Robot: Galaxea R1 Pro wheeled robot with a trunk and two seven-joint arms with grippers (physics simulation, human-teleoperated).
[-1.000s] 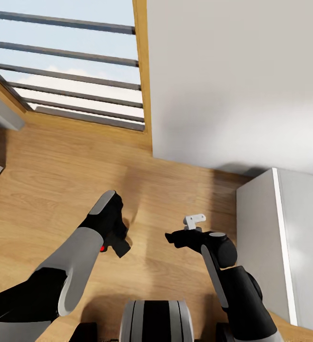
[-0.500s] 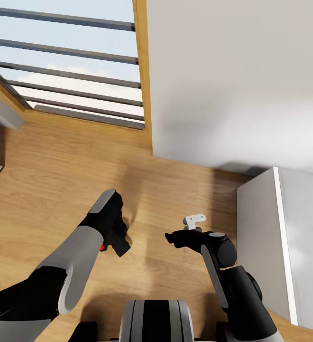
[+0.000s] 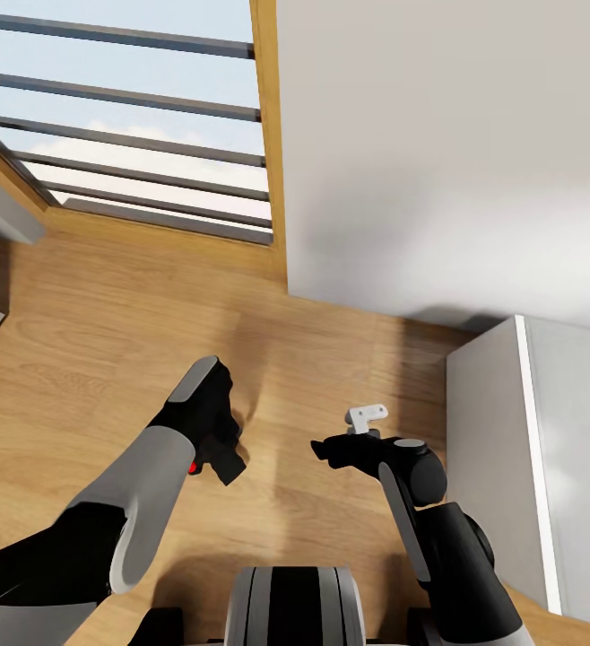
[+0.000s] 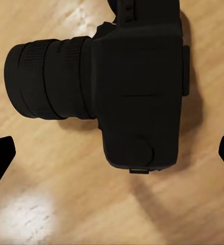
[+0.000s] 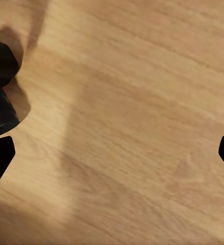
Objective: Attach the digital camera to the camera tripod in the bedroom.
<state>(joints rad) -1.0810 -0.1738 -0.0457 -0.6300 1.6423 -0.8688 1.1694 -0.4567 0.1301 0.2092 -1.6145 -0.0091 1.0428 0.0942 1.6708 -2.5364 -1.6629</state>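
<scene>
Between the left jaws (image 4: 112, 153), whose two black tips show spread wide apart, lies the digital camera (image 4: 135, 87), a matt black body with its ribbed lens barrel pointing sideways toward one tip; whether it rests on the floor (image 4: 50, 204) beneath or hangs just clear of it cannot be told, and neither tip touches it. No brand, label or writing can be read on its shell. From the head, the camera (image 3: 216, 458) is a dark lump right under the left jaws (image 3: 223, 444), with a small red dot at its near edge. Beyond it the light wood plank floor (image 3: 89, 332) runs bare. The right jaws (image 5: 112, 153) hang open over plain planks, their tips far apart and holding nothing, with a dark rounded shape at the edge on one tip's side that I cannot identify. From the head the right jaws (image 3: 326, 449) stand apart from the left, a small white tab (image 3: 367, 415) just past them. A white cabinet (image 3: 492, 449) sits outboard of the right arm, a grey wall (image 3: 447, 152) ahead, and a wood-framed window (image 3: 116, 126) with dark horizontal bars past the left arm.
</scene>
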